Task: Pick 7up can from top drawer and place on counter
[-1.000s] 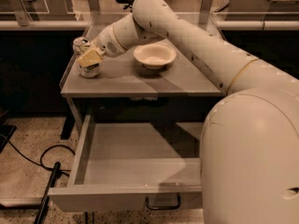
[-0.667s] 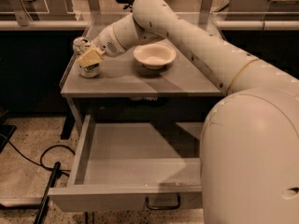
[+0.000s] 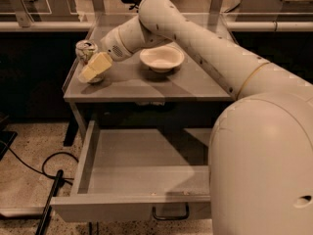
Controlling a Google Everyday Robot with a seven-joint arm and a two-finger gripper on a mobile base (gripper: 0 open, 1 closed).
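The 7up can (image 3: 86, 49) stands upright at the left end of the counter (image 3: 146, 86), its silver top showing. My gripper (image 3: 89, 73) is at the can, and a pale yellow finger (image 3: 96, 65) lies across the can's lower body. The gripper is open at the can, which rests on or just above the counter. The top drawer (image 3: 132, 202) is pulled open below the counter, and its visible inside holds nothing. Its dark loop handle (image 3: 170, 213) hangs on the front panel.
A white bowl (image 3: 161, 58) sits on the counter right of the can, close to my forearm. My arm and base fill the right side. A black cable (image 3: 29, 165) lies on the floor at the left. Glass partitions stand behind the counter.
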